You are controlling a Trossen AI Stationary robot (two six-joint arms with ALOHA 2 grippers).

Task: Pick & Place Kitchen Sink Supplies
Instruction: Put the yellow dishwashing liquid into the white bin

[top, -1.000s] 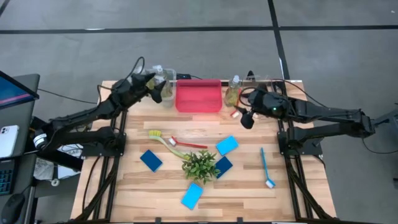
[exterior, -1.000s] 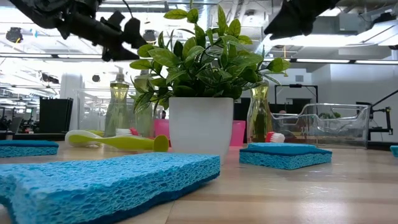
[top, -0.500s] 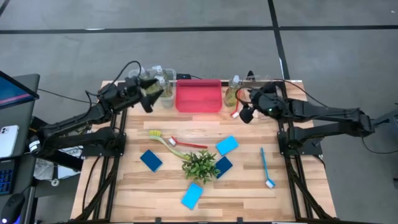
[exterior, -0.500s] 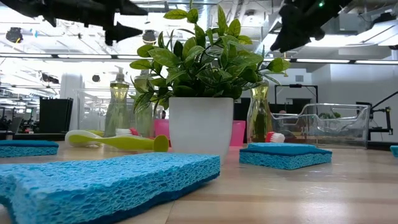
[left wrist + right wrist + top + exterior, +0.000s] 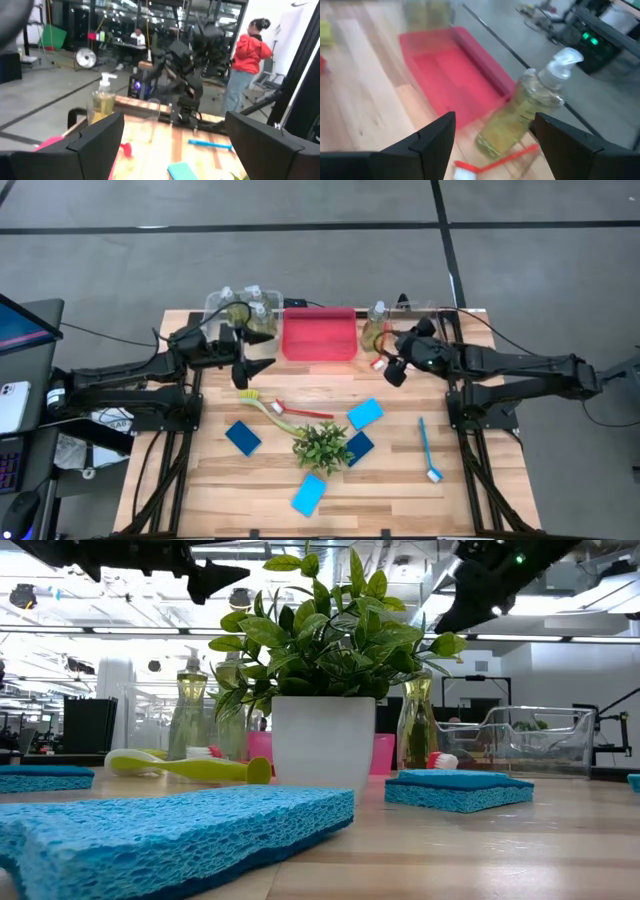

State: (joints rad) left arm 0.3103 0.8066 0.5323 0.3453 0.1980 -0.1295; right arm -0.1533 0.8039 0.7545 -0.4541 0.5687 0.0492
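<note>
Our left pincer [image 5: 252, 367], fingers apart and empty, has swung away from the clear bin [image 5: 243, 308] toward the yellow brush [image 5: 258, 402]. Our right pincer [image 5: 392, 370], also apart, still faces the soap bottle [image 5: 525, 111] beside the red bin [image 5: 319, 335]; neither grasp has begun.

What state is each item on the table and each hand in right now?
Left hand: open, empty, above the table.
Right hand: open, empty, near the bottle.
Clear pump bottle of yellow-green liquid: upright beside the bin.
Red rectangular plastic bin: empty.
Yellow long-handled brush: lying flat.
Blue long-handled brush: lying flat.
Small green leafy plant in a white pot: upright.
</note>
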